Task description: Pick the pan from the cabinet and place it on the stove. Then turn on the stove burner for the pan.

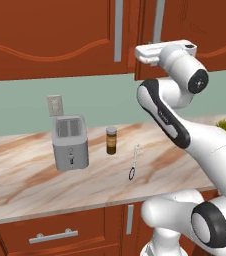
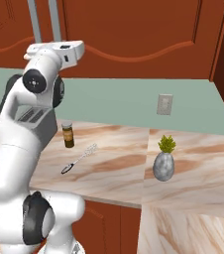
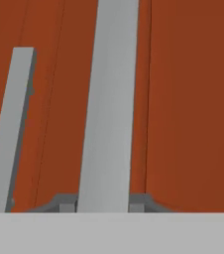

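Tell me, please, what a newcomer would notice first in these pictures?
The white arm reaches up to the cabinet, its gripper closed around a grey door handle. Below, on the marble counter, stand a silver toaster and a spice jar.

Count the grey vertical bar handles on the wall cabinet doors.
2, side by side where the two cabinet doors meet: the left handle stands free, the right handle sits between the gripper fingertips. Other doors' handles may be hidden.
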Robot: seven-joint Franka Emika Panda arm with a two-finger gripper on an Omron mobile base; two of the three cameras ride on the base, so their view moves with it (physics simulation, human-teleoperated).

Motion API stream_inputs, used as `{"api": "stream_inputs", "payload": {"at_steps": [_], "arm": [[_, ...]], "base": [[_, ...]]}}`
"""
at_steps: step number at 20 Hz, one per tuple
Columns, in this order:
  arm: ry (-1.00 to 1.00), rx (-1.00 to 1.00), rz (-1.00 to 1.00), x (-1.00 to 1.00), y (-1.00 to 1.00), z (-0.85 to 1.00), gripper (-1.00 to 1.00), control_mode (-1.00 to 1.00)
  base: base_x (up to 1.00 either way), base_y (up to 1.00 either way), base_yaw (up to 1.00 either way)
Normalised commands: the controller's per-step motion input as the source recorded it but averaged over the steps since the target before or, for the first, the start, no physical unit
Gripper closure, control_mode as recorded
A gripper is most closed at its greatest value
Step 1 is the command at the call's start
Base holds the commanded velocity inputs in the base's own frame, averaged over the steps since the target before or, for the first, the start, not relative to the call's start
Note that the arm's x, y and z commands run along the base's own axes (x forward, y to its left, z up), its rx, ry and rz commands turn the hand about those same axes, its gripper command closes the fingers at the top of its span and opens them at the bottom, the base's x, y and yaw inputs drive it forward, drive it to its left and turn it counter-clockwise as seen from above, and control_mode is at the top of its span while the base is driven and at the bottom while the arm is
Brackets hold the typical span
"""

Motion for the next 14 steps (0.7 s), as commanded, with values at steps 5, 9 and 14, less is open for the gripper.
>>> {"api": "stream_inputs", "payload": {"at_steps": [5,9,14], "arm": [[0.0,-0.06,0.11,-0.79,-0.12,0.6,1.0,-1.0],[0.0,-0.04,0.1,-0.91,-0.27,0.54,1.0,-1.0],[0.0,-0.03,0.09,-0.97,-0.32,0.6,1.0,-1.0]], "base": [[0.0,0.0,0.0],[0.0,0.0,0.0],[0.0,0.0,0.0]]}}
